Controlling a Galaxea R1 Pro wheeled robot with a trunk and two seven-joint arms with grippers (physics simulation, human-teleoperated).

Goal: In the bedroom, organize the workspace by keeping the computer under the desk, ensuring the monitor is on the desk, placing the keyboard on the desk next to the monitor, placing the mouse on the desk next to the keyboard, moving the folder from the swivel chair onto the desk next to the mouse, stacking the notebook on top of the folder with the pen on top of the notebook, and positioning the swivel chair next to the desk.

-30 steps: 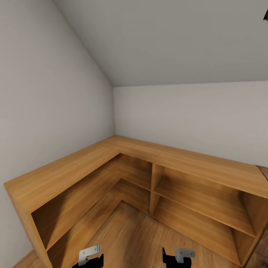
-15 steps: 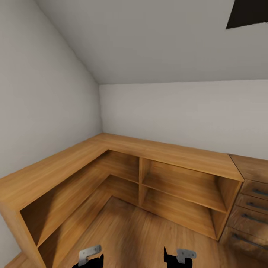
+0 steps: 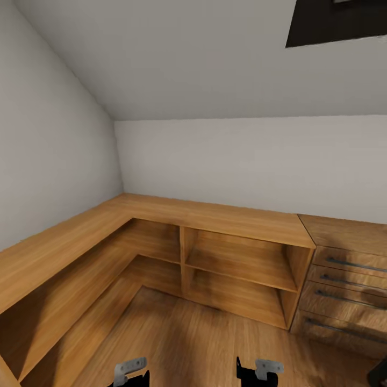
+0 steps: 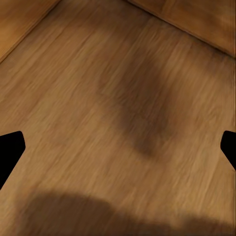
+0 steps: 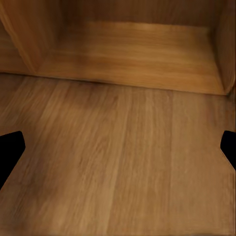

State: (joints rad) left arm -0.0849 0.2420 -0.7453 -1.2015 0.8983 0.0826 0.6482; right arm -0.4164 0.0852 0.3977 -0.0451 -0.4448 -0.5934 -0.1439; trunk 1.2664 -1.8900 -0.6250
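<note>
Panning right, the head camera now takes in a wooden drawer chest [image 3: 344, 279] and more of a dark skylight [image 3: 336, 21], beside the L-shaped wooden shelf unit [image 3: 215, 226]. Of the task's things only a dark bit of the swivel chair is in sight, neither desk nor computer. Both arms hang low and tucked, the left gripper [image 3: 130, 372] and right gripper [image 3: 259, 371] pointing down at the plank floor [image 3: 204, 344] just ahead of the shelves. Each wrist view shows its fingertips spread wide, jaws empty. Turning this close, the base could possibly clip the shelving or the chest.
</note>
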